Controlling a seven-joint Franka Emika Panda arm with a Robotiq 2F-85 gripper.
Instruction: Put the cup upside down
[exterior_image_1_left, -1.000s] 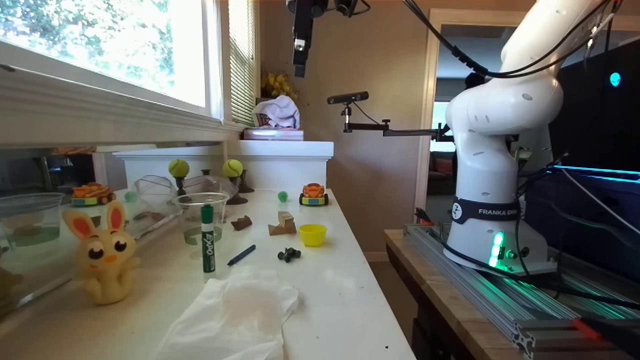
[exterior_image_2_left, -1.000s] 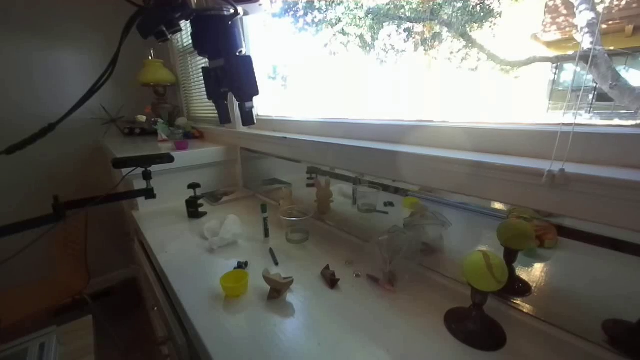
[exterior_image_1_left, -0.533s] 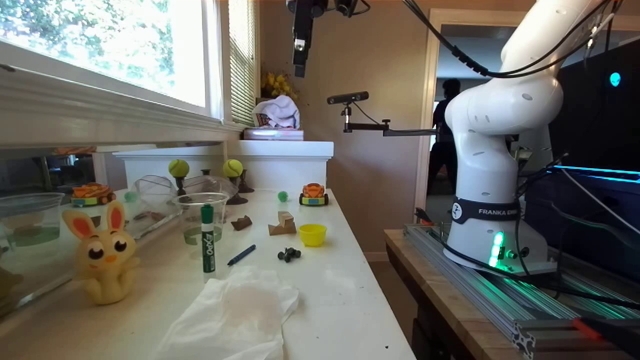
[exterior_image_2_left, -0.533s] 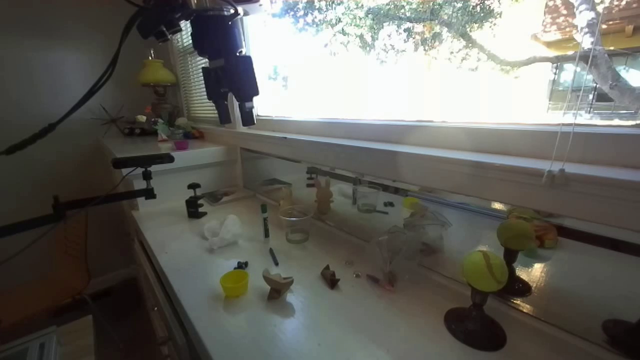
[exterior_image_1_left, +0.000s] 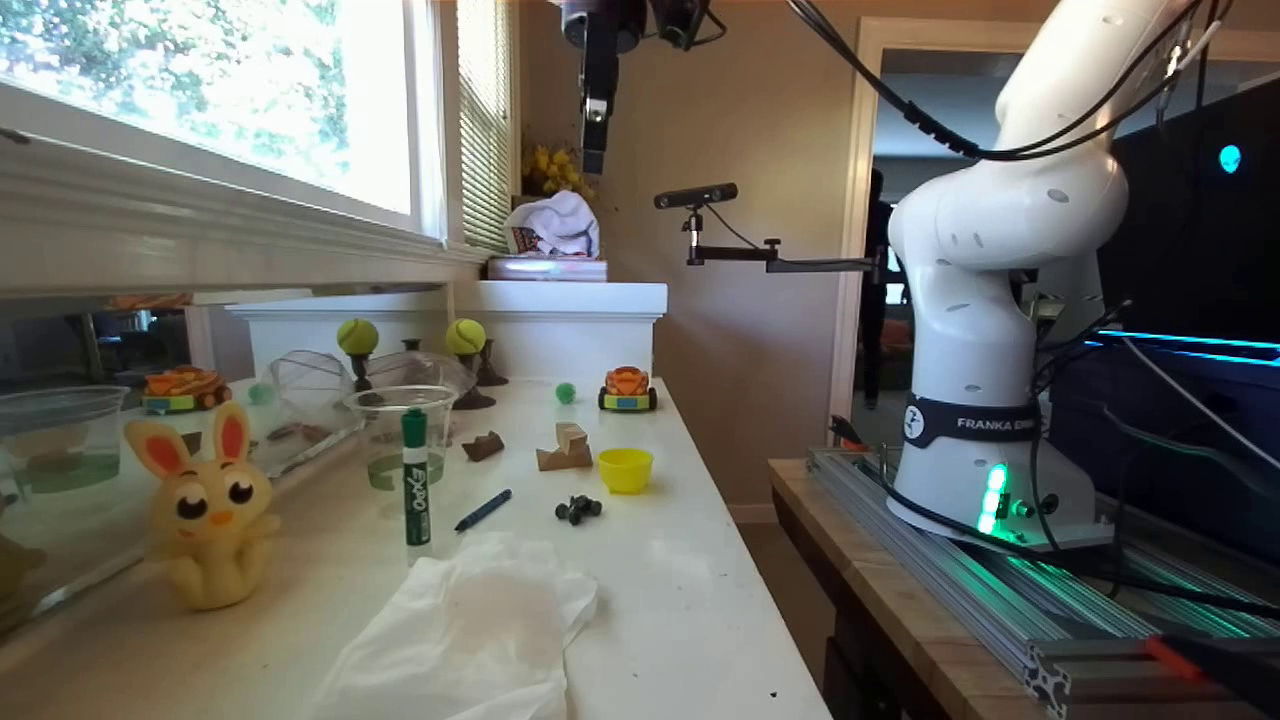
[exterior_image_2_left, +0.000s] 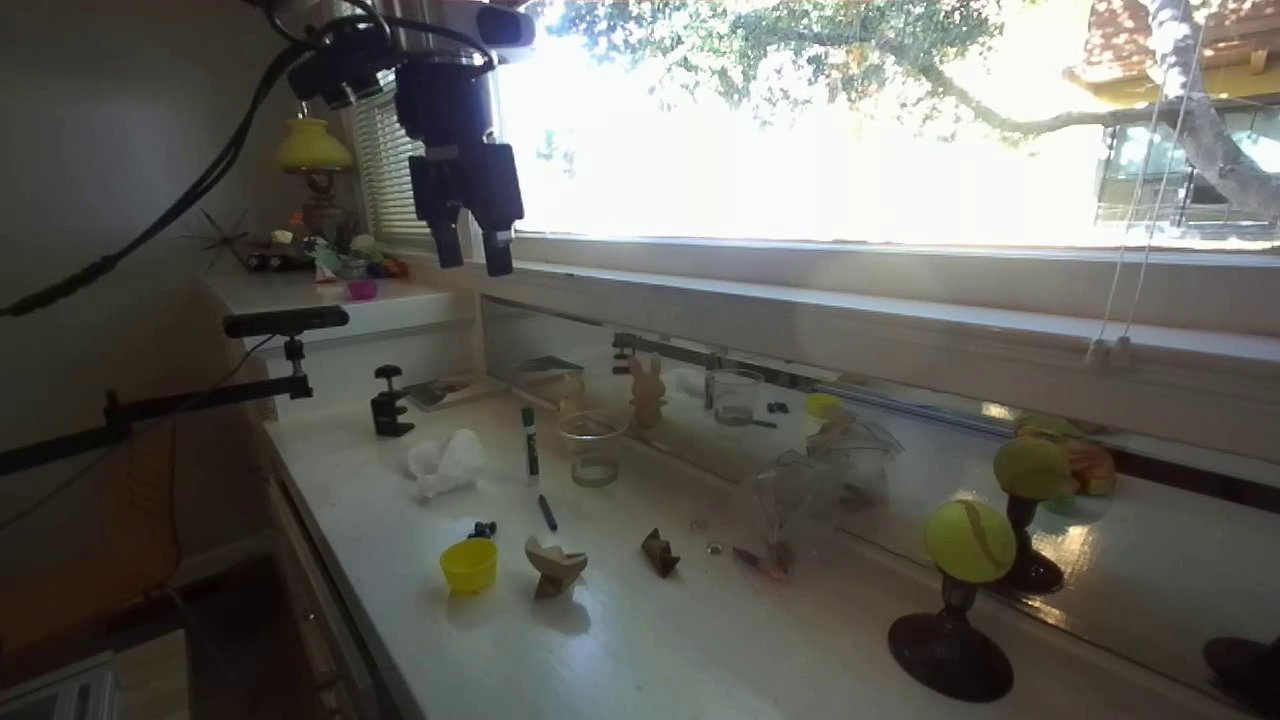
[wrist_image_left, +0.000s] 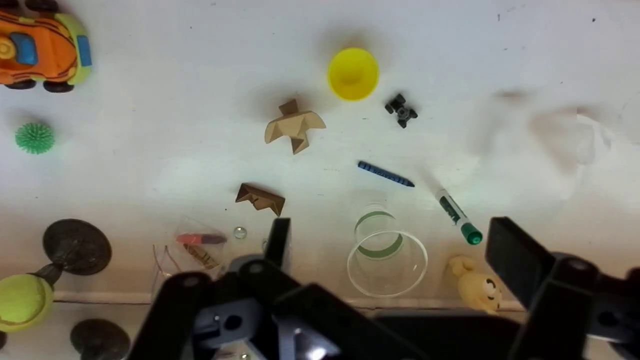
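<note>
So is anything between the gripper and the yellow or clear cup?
Nothing visible. The gripper hangs open, and the wrist view shows the yellow cup and clear cup uncovered; the marker merely stands beside the latter.

room above yellow cup (wrist_image_left: 353, 75), black toy (wrist_image_left: 402, 112) beside

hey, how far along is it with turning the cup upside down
Nothing looks done: the yellow cup and the clear cup both stand mouth up. Nothing is in hand; the fingers are open above the counter. Remaining: grasping, flipping and setting down whichever cup is meant.
</note>
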